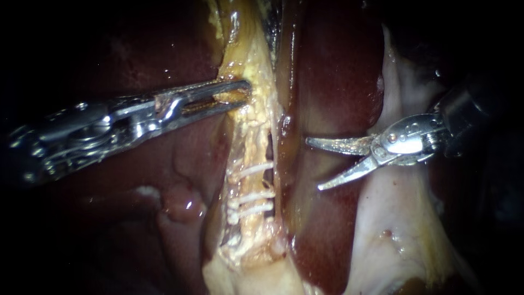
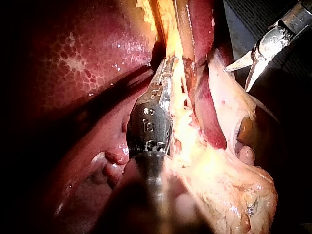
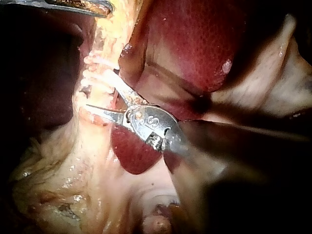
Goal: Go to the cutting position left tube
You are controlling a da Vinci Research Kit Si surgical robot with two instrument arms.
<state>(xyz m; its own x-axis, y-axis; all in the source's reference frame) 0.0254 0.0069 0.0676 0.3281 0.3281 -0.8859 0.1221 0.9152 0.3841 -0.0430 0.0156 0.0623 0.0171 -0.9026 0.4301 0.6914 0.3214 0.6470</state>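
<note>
Left instrument: enters from the left across the dark liver. Its two long slotted jaws are clamped on the yellow tissue, pinching the left edge of the strip between them.
Grip site: on the upper stretch of the strip, well above the clips.
Right instrument: enters from the right. Its tip is a pair of curved blades that stand apart with a clear gap, and nothing is held between them.
Blade position: over the dark red liver fold just to the right of the tube, about level with the uppermost clip. The tips point toward the tube and are apart from it.
Tube: runs down the middle inside the yellow strip, between two folds of liver. It cannot be told whether this is the task's left tube.
Clips: three white ones, stacked crosswise on the tube's lower stretch.
Pale tissue: beneath and below the right instrument, along the right edge of the liver fold.
Left wrist view: the jaws lie along the yellow strip, with the spread blades well off to one side.
Right wrist view: the clips lie just ahead of the spread blades, and it cannot be told whether they touch.
</note>
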